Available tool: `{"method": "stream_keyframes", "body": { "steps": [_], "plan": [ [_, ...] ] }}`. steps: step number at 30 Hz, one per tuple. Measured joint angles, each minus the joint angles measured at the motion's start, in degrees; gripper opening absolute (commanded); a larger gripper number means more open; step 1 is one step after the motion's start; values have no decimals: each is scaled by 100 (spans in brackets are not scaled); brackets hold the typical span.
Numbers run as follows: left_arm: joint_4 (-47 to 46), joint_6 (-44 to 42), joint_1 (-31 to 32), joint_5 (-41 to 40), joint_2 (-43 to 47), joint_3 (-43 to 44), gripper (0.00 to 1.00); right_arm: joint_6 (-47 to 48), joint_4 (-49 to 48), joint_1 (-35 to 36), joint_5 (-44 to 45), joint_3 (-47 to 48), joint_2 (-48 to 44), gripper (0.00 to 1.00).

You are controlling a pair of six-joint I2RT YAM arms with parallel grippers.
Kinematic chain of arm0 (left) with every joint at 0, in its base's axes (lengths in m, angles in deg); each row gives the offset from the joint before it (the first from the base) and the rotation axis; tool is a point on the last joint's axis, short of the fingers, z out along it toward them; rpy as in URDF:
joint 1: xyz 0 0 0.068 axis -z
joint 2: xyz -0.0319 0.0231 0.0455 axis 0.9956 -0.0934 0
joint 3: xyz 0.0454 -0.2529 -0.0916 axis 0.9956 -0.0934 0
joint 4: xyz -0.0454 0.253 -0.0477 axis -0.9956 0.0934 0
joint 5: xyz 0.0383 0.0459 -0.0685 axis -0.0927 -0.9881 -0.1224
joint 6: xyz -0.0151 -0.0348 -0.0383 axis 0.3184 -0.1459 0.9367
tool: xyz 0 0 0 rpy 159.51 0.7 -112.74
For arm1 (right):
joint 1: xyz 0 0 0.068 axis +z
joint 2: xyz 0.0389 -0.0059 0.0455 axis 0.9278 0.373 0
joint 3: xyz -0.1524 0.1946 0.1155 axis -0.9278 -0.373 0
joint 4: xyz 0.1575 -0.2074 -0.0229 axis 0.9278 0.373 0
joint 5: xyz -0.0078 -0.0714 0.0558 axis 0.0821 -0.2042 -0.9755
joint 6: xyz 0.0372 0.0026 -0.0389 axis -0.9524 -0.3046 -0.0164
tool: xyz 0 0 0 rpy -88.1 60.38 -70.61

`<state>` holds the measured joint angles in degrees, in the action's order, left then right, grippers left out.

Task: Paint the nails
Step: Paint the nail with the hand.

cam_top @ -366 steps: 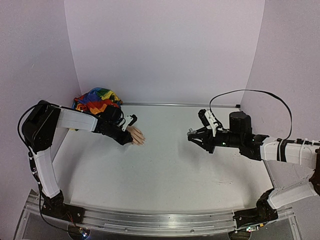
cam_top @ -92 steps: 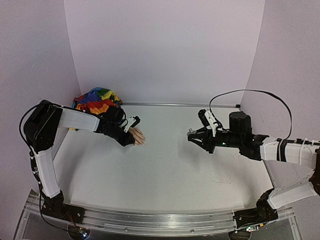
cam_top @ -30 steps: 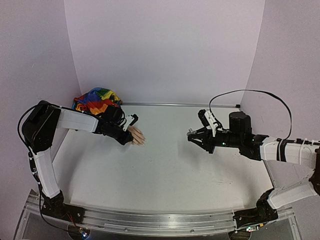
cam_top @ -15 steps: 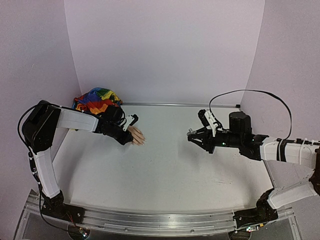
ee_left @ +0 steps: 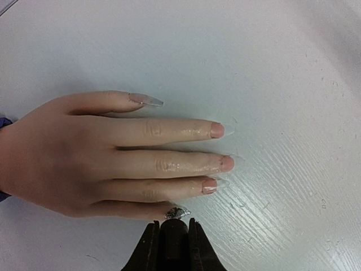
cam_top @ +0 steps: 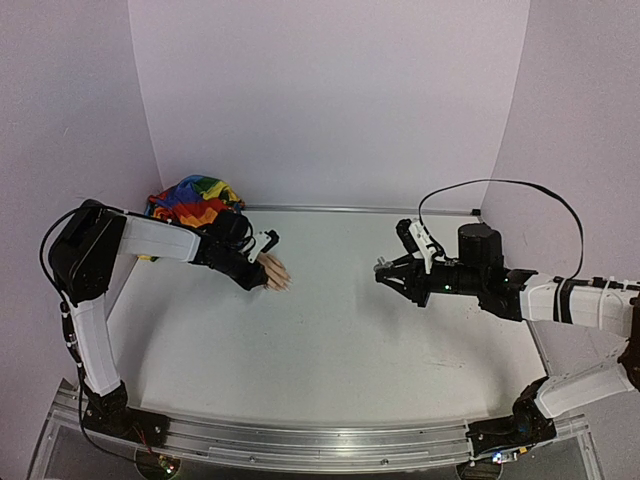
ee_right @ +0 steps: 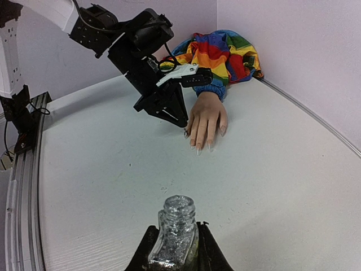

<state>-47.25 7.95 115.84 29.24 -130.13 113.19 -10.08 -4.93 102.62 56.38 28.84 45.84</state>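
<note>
- Overall, white table (cam_top: pixel 330 340) with pale walls on three sides – the two arms sat well apart.
- Left arm (cam_top: pixel 150 238) reached across the far-left part of the table; right arm (cam_top: pixel 580 300) stretched in from the right, pointing left.
- Rainbow-striped sleeve (cam_top: pixel 193 200) lay bunched in the far-left corner against the back wall.
- Fake hand (ee_left: pixel 84 158) came out of that sleeve, flat on the table, palm down, fingers together and pointing toward the table's middle.
- Left gripper (ee_left: pixel 170 226) was right at the hand's little-finger side, jaws clamped on a narrow dark piece (ee_left: pixel 172 234); too little of it showed to name it.
- Right gripper (ee_right: pixel 175 248) hung mid-right above the table, well away from the hand, jaws closed on a small bottle (ee_right: pixel 177 231).
- Bottle stood upright with an open neck and no cap, glittery silver through the glass.
- Nails (ee_left: pixel 217 130) were on the fake hand's fingertips at far left: the three middle fingers pinkish with long clear tips, the thumb nail long and mostly clear.
- Little-finger nail carried a silver glitter blob (ee_left: pixel 176 213) – it sat just off the tip of the left gripper's dark piece.
</note>
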Motion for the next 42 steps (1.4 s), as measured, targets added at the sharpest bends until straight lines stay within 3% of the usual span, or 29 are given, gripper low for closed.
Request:
{"method": "stream_keyframes", "body": {
  "steps": [21,42],
  "plan": [
    [203,-46,127,42,-24,109,0,0,0,0,0,0,9,0],
    [-223,-11,164,-260,232,-203,0,0,-4,0,-2,0,33,0]
  ]
}}
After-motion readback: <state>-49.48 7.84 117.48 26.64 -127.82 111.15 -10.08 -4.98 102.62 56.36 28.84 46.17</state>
